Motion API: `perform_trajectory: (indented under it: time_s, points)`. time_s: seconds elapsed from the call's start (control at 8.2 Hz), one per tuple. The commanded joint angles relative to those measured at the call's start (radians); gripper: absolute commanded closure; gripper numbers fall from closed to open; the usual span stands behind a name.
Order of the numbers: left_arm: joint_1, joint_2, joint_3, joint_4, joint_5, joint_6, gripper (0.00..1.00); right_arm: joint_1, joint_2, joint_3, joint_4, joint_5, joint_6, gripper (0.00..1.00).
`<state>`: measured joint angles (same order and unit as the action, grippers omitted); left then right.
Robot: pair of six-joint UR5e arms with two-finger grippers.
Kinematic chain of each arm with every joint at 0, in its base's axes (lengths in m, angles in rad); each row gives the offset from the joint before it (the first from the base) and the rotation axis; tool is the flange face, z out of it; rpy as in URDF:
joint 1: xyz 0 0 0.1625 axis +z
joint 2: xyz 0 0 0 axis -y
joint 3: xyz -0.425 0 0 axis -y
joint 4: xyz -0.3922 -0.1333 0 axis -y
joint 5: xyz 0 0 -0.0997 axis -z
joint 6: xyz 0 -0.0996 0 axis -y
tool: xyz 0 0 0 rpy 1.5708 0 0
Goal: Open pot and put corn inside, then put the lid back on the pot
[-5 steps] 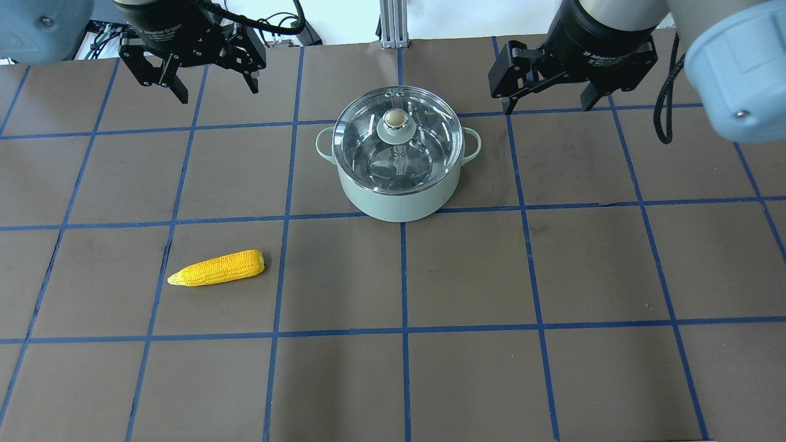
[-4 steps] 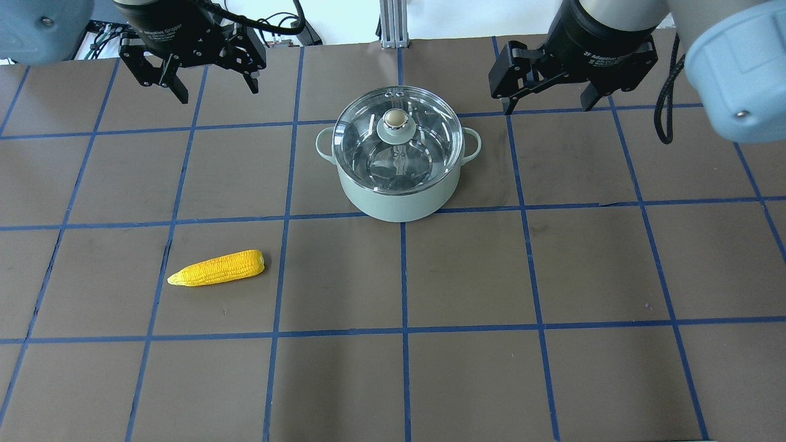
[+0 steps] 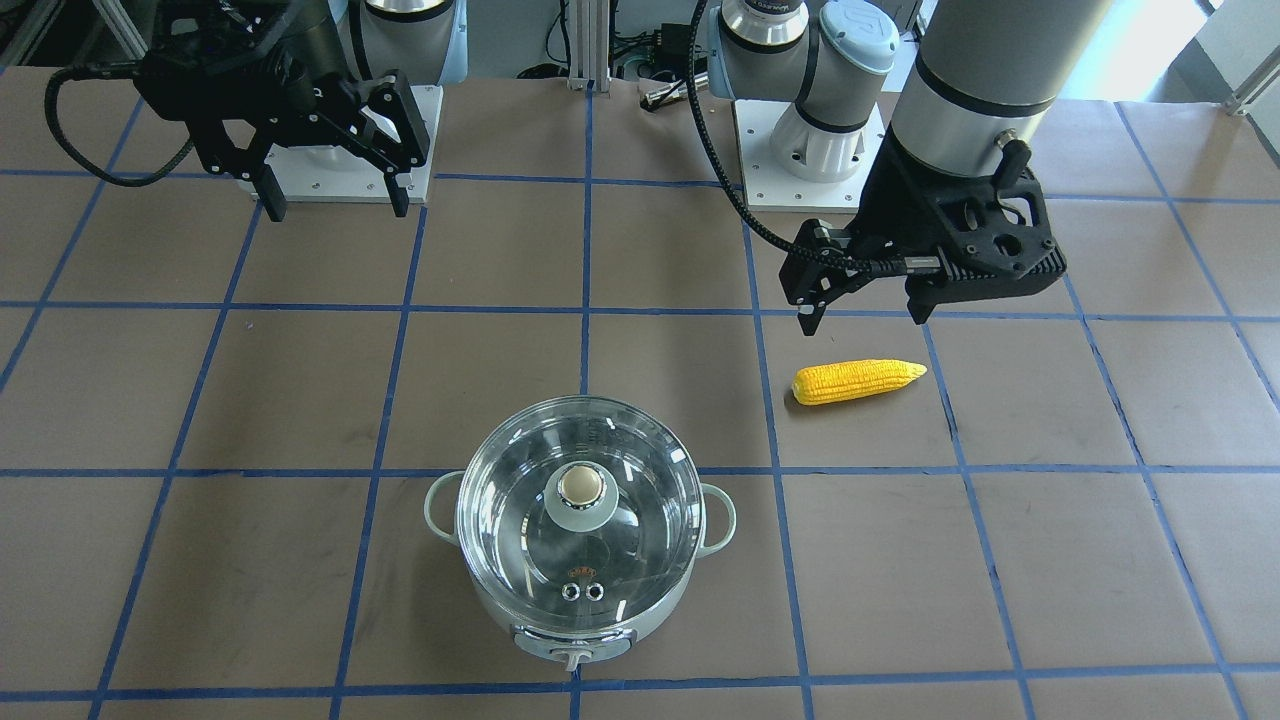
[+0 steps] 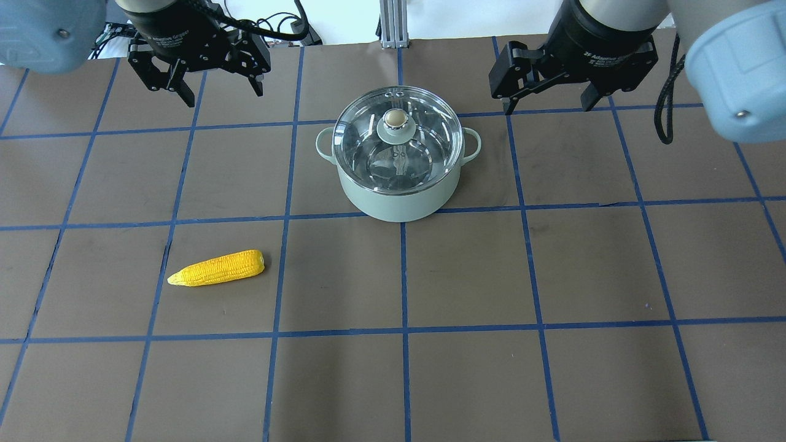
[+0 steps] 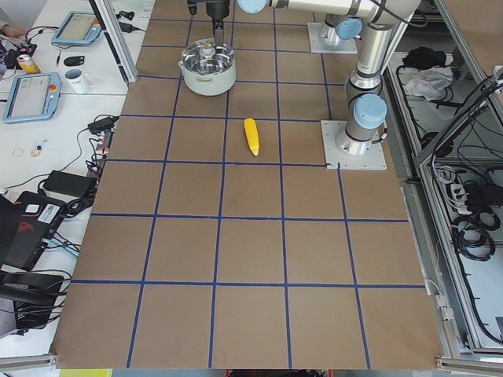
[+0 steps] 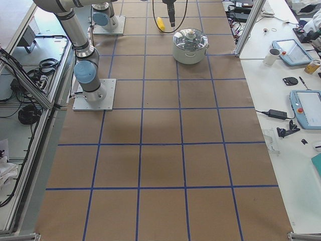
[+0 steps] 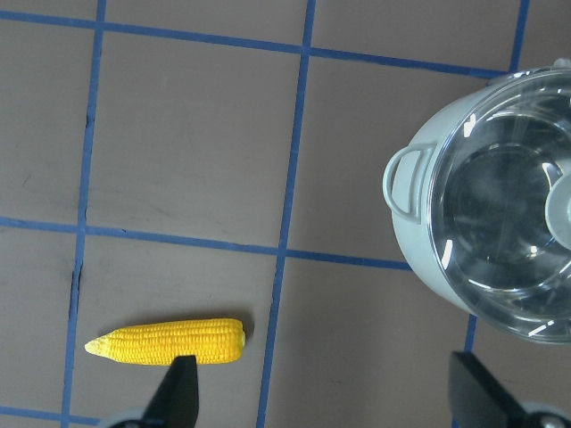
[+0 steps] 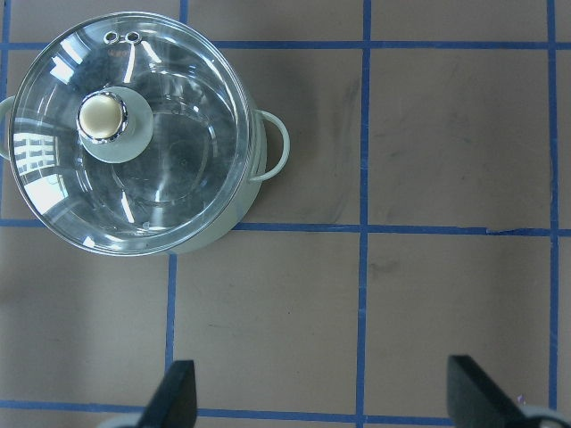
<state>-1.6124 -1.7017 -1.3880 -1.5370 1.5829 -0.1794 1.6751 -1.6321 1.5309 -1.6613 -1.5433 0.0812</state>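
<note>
The pale mint pot (image 4: 399, 202) stands at the table's middle far side with the clear glass lid (image 4: 368, 138) on it; both also show in the front view, pot (image 3: 575, 640) and lid (image 3: 515, 520). The yellow corn (image 4: 216, 267) lies flat to the pot's near left, also seen in the front view (image 3: 858, 381) and the left wrist view (image 7: 168, 341). My left gripper (image 4: 222, 93) is open and empty, held high, far left of the pot. My right gripper (image 4: 549, 109) is open and empty, high and right of the pot. The right wrist view shows the lid (image 8: 178, 160) from above.
The brown table top (image 4: 466, 276) carries a blue tape grid. The arms' white base plates (image 3: 330, 185) sit at the robot's side. A side bench with tablets and a mug (image 5: 77, 78) lies beyond the table's far edge.
My left gripper has shifted slightly to the right in the overhead view, still open. The right gripper, pot, lid and corn have not moved.
</note>
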Motion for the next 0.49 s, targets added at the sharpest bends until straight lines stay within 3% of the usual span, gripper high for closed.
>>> perform_trajectory:
  time_s: [0.0,0.37]
  points:
    - [0.005,0.001,-0.148,0.203,-0.006,0.037,0.00,-0.002,0.000,0.000,0.011,-0.003,-0.001,0.00]
    - [0.031,0.007,-0.239,0.227,0.006,0.313,0.00,-0.009,0.003,0.000,0.054,-0.003,-0.014,0.00]
